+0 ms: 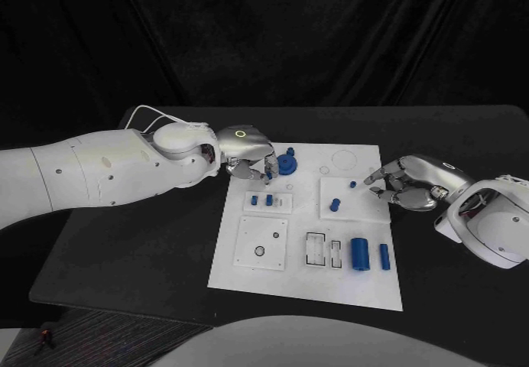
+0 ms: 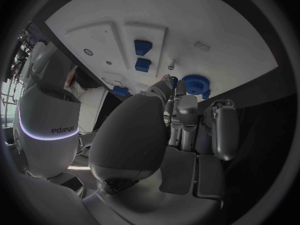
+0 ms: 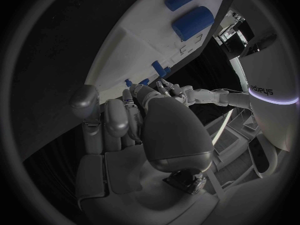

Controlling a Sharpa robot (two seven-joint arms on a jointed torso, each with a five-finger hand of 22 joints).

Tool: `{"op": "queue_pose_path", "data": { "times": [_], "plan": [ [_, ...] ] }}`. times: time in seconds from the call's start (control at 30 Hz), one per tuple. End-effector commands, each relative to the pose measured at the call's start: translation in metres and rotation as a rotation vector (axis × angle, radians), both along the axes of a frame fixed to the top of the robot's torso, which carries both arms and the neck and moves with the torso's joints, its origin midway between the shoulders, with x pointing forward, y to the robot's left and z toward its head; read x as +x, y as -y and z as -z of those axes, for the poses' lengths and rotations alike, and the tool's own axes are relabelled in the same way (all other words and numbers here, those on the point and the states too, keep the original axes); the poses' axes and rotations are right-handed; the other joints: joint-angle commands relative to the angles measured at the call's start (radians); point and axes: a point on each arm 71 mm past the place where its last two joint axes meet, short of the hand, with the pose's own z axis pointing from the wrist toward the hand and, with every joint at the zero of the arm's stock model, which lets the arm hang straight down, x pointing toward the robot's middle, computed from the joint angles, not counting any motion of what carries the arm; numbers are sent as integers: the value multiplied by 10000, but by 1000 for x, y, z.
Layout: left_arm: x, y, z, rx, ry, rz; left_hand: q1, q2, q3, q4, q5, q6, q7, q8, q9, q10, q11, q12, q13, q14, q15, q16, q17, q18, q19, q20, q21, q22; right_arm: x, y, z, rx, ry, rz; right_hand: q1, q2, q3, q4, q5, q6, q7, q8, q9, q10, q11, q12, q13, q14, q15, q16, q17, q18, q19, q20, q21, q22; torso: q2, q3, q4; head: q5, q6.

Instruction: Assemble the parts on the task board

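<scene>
White flat task board [image 1: 314, 283] lies mid-counter, where the left robot hand [image 1: 249, 157] pinches a small blue peg [image 2: 174, 79] beside the blue gear [image 1: 287, 164], seemingly for insertion, while the right robot hand [image 1: 402, 186] hovers released.

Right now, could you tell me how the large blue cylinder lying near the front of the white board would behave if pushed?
The large blue cylinder lies on its side on the white board, so a sideways push would probably roll it. It looks like rigid plastic, likely stiff and light. Its smooth surface may slip in the fingers.
</scene>
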Motion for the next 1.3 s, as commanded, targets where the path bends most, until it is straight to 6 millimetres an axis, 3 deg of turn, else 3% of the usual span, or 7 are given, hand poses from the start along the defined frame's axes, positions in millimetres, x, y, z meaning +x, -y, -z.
{"op": "queue_pose_path", "data": {
  "times": [0.03,1.3],
  "plan": [
    [-1,2,3,57,-128,46,1,24,-15,36,12,-3,-37,65,16,269,-189,-45,3,-36,-40,-71,-20,-89,-27,-35,-50,1939,0,0,1,-6,-32,-3,-66,-4,53,4,-6,54,-18,-29,-6,-77,-7,-69,-358,-24,46,-53,-9,141,-75,-5,-25,970,-4,5,3,-10,-1],
    [-3,-2,11,423,-179,-83,82,-4,-21,-1,13,-17,-53,20,-4,294,-206,-131,-43,-79,-50,-190,-106,-74,-74,-49,-137,1917,0,1,2,-71,-109,33,-76,-3,68,-4,-11,49,-21,-34,-8,-74,-2,-67,-351,-24,47,-60,-12,141,-73,-5,-30,969,-2,10,9,50,-1]
  ]
}}
